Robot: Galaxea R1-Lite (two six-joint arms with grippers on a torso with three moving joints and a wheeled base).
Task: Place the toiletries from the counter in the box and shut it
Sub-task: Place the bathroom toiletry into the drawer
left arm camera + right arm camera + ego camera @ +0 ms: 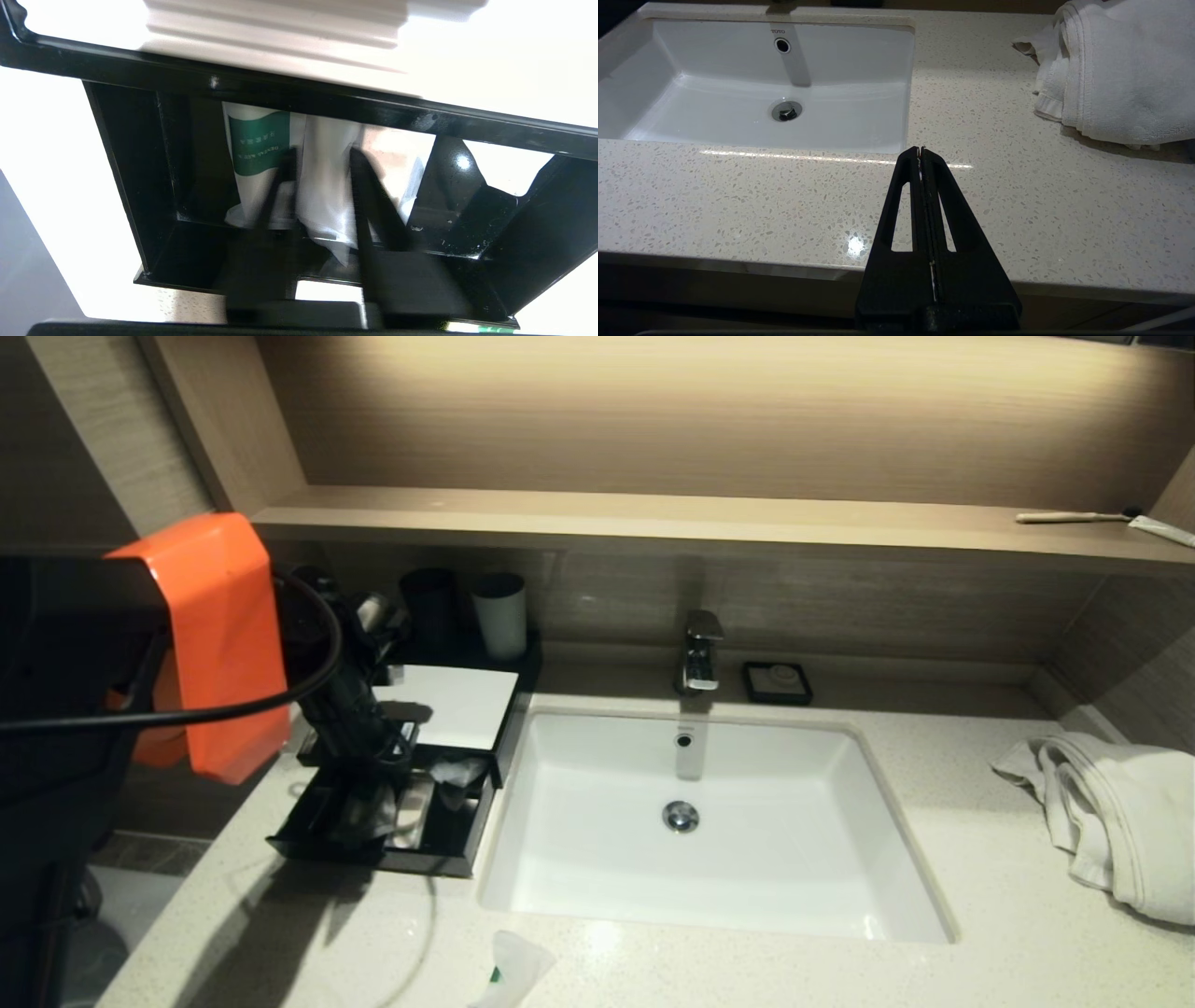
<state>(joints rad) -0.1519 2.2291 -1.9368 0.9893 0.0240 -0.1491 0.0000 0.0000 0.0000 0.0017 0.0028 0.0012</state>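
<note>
The black box (509, 709) with a white top stands left of the sink, its drawer (434, 865) pulled out. My left gripper (373, 770) reaches down into the drawer. In the left wrist view the gripper (320, 154) is open, and a white packet (324, 196) lies between its fingers inside the drawer (121, 163). A green-labelled white packet (259, 144) lies beside it. Another white packet with a green mark (513, 971) lies on the counter at the front edge. My right gripper (920, 150) is shut and empty, hovering over the counter's front right; it is out of the head view.
The white sink (691, 821) and tap (700, 653) are in the middle. A crumpled white towel (1111, 812) lies at the right. Two cups (501, 614) stand behind the box. A soap dish (777, 681) sits by the tap. A toothbrush (1074, 517) lies on the shelf.
</note>
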